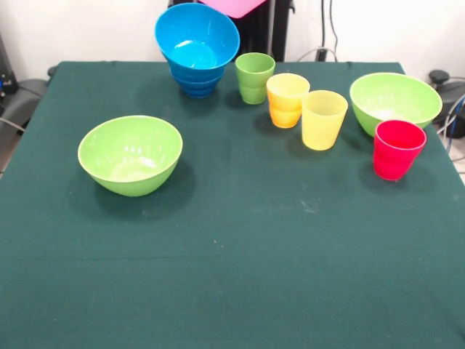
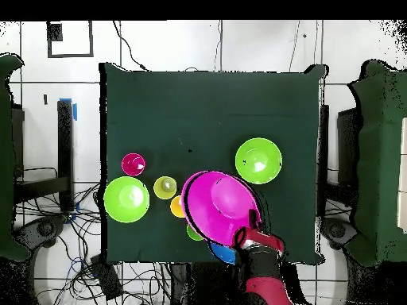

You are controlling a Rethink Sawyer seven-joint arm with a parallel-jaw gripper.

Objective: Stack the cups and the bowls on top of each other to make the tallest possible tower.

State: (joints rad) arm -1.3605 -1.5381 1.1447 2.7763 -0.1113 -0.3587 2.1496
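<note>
Right now the end effector [image 2: 242,236] is clamped on the near rim of the large pink bowl [image 2: 221,205], held aloft; in the overhead view the bowl sits in the lower middle of the frame, covering most of the tower [image 1: 197,48] beneath it. In the front view only a pink sliver [image 1: 234,6] shows at the top edge, just right of the blue stack, which stands at the upper left of centre on the green worktop [image 1: 240,254].

The step in hand looks like setting the pink bowl onto the blue stack. Since it is wider than the top blue bowl, it will likely sit on top, not nest, so centring matters: bring its base over the middle of the blue opening, keep it level, lower gently and let go only once it rests.

The green cup [image 1: 254,77] stands just right of the stack and could be clipped by the pink rim. The orange cup [image 1: 286,99], yellow cup [image 1: 323,118] and red cup [image 1: 397,148] trail off to the right, with one lime bowl [image 1: 395,100] behind the red cup and another lime bowl [image 1: 131,154] at left, well apart
</note>
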